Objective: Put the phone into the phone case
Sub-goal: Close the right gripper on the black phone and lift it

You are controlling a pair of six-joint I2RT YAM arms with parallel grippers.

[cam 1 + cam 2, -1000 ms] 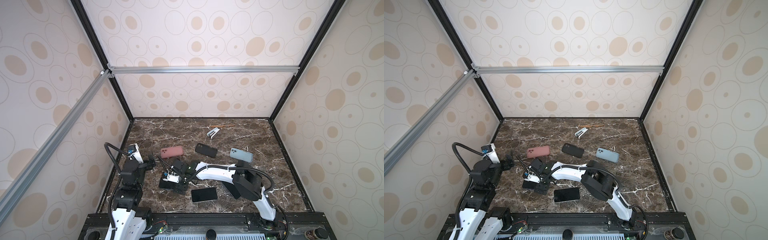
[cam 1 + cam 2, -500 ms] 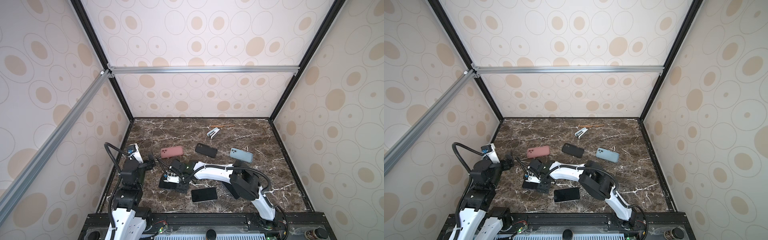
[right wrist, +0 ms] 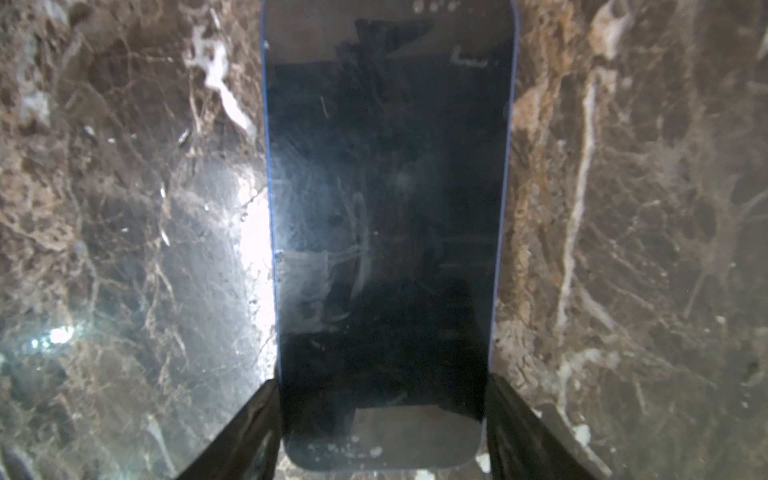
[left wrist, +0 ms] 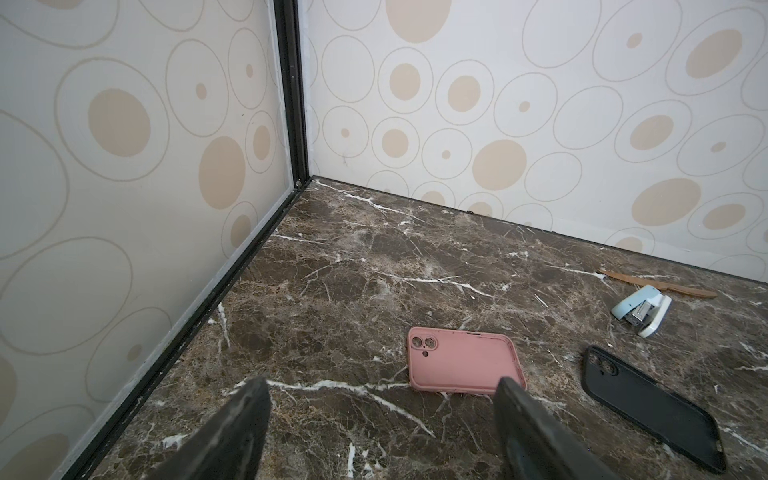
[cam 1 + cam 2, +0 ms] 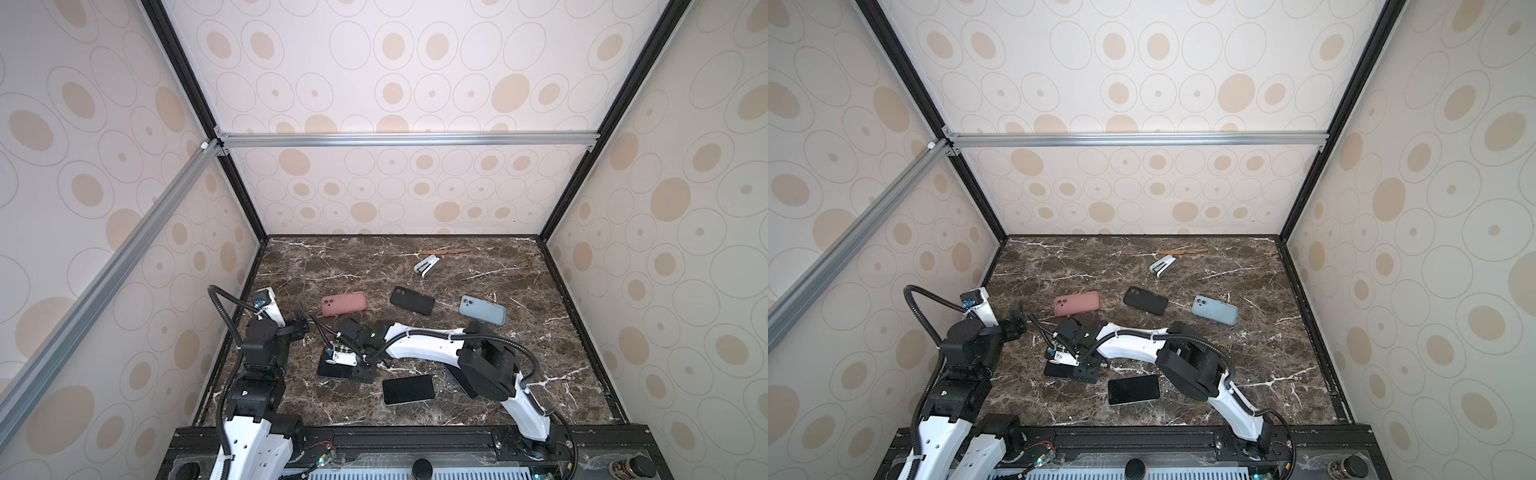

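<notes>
A dark-screened phone (image 3: 386, 208) with a blue rim lies flat on the marble at the front left, partly hidden under my right gripper (image 5: 345, 368) in both top views. The right gripper (image 3: 381, 399) reaches across the middle, and its two fingers press against the phone's long edges near one end. Three empty cases lie further back: pink (image 5: 344, 303), black (image 5: 412, 300) and light blue (image 5: 482, 310). My left gripper (image 4: 382, 395) hangs open and empty over bare marble, short of the pink case (image 4: 463, 359).
A second phone (image 5: 408, 389) with a pale rim lies screen-up near the front edge, right of the right gripper. A white-and-blue stapler (image 5: 427, 264) and a thin wooden stick (image 5: 444, 251) lie by the back wall. The left wall stands close to the left arm.
The right gripper's fingers have closed in from wide open onto the phone's long edges, and that arm has settled slightly leftward. The left arm has not moved.
</notes>
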